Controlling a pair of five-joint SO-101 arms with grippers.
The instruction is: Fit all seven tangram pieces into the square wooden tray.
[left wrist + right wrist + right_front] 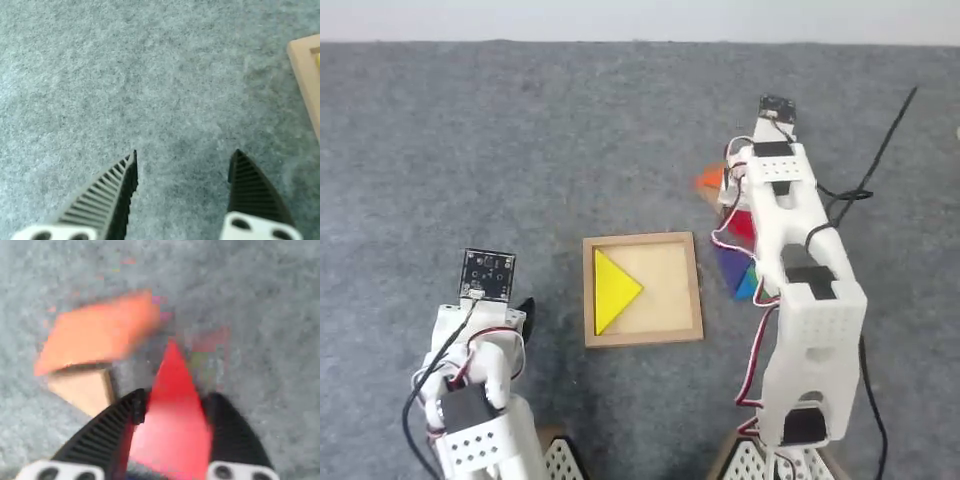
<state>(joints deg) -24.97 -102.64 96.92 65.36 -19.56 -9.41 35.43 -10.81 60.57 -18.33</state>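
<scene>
Right gripper [177, 399] pinches the red triangle [172, 425] by its slanted edges, at two o'clock from the tray [642, 340]; it could squirt out. Left gripper [182, 156] gapes wide, empty.

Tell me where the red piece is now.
In the right wrist view the red piece is clamped in the right gripper, beside the orange piece, right of the tray.
</scene>
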